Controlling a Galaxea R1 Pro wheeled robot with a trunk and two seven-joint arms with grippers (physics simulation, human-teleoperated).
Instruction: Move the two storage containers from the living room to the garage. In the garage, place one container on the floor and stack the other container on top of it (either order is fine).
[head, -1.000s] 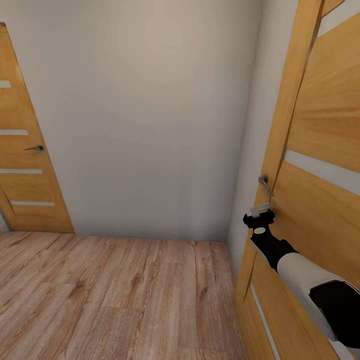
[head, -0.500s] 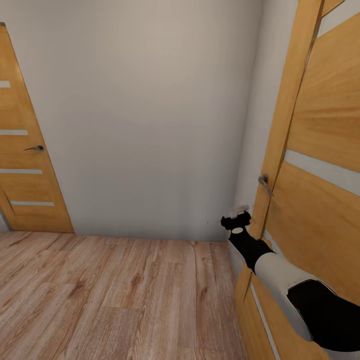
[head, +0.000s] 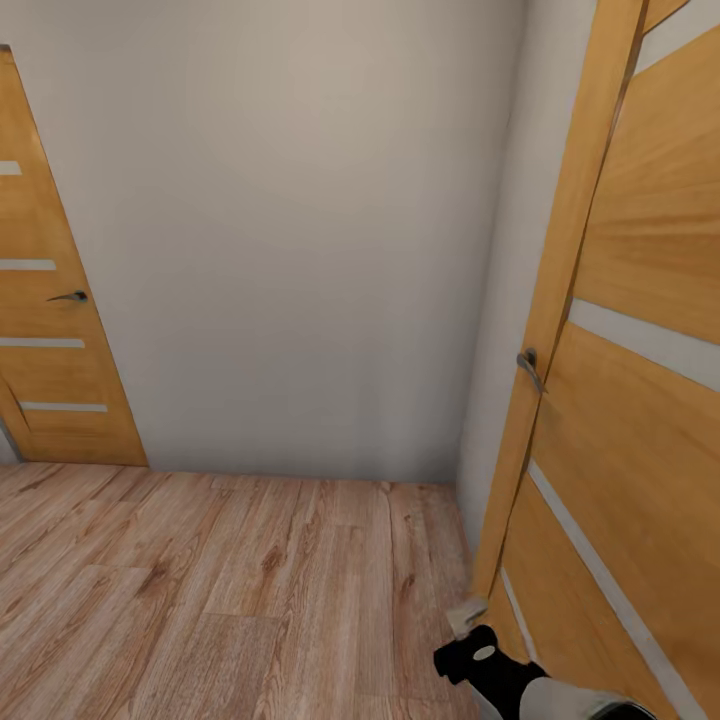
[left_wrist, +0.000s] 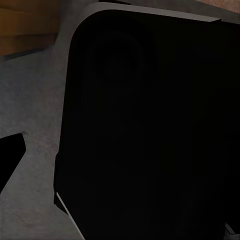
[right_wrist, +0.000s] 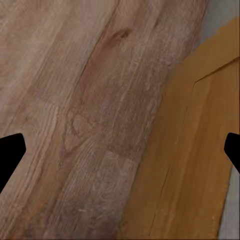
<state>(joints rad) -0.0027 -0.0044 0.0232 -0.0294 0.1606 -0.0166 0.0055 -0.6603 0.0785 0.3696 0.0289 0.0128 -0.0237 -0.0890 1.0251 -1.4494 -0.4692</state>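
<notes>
Head view: hallway, no bins around. Right claw (head: 468, 625) low by door (head: 620, 420), spread open, empty. Left claw: can't tell. Bins probably light, stiff; grab rim.

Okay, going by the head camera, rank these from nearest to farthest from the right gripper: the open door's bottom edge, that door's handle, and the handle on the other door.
1. The open door's bottom edge, right beside the right gripper, low at the right.
2. That door's handle, higher up on the same door.
3. The far door's handle, across the hallway at the left.
</notes>
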